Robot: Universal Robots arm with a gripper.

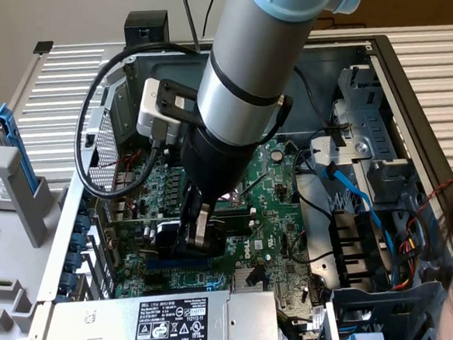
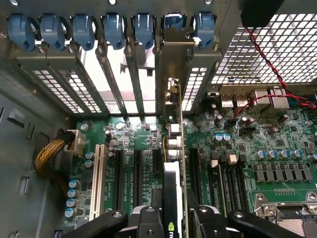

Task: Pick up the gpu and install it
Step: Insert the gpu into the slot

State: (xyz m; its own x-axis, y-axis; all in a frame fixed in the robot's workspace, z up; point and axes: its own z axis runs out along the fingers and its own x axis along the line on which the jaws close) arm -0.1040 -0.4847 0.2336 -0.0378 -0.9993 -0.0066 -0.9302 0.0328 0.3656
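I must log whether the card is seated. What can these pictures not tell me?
1. Wrist view: the gpu stands edge-on, faces hidden; the gripper covers its near end.
2. Exterior view: the card's lower edge and slot, behind the gripper and arm.
3. Exterior view: power supply label print, too small.

Brightly, evenly lit in the exterior view; soft sheen along the arm (image 1: 254, 55), shade beneath it on the motherboard (image 1: 286, 213). In the wrist view, blown-out white behind the slot covers (image 2: 110, 74) and perforated grille (image 2: 287, 39).
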